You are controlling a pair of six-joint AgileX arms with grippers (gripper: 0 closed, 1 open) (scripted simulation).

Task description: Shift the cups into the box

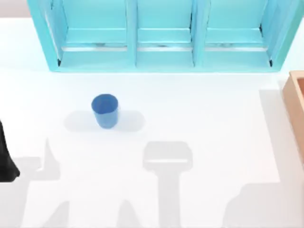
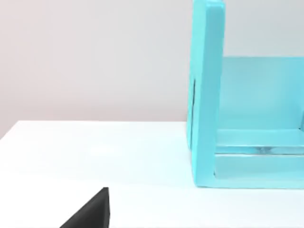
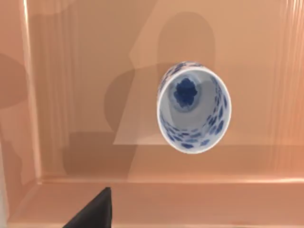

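A plain blue cup [image 1: 105, 110] stands upright on the white table, left of centre. The white cup with dark-blue pattern [image 3: 194, 106] rests inside the tan box [image 3: 71, 95], mouth towards the camera, free of any grip. The box's wall [image 1: 296, 107] shows at the table's right edge. My right gripper hovers over the box with one dark finger [image 3: 92, 211] in sight, apart from the cup. My left arm [image 1: 5, 159] is parked at the table's left edge, and one of its fingers [image 2: 92, 211] shows over bare table.
A big turquoise three-bay shelf unit [image 1: 164, 35] spans the back of the table, and its end wall [image 2: 206, 95] stands ahead of the left wrist. Open white tabletop lies between the blue cup and the box.
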